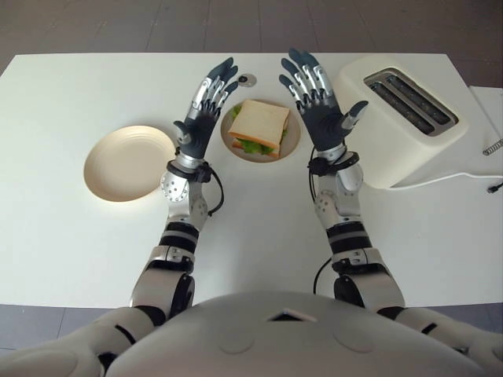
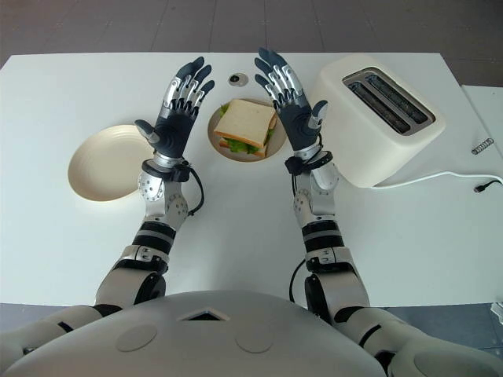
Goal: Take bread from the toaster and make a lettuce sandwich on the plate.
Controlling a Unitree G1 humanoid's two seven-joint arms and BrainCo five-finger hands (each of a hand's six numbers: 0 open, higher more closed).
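Observation:
A sandwich [image 1: 260, 126] of two white bread slices with green lettuce showing at its edges lies on a small tan plate [image 1: 291, 141] at the table's far middle. My left hand [image 1: 206, 106] is raised just left of that plate, palm turned inward, fingers straight and holding nothing. My right hand [image 1: 314, 98] stands just right of the plate, also spread and holding nothing. The cream toaster [image 1: 405, 129] sits to the far right, and both its slots look dark.
A larger cream plate [image 1: 130, 162] lies bare at the left. A small round metal fitting [image 1: 247, 79] sits in the tabletop behind the sandwich. The toaster's white cord [image 1: 464, 177] trails to the right edge, near a spiral-bound item [image 1: 493, 146].

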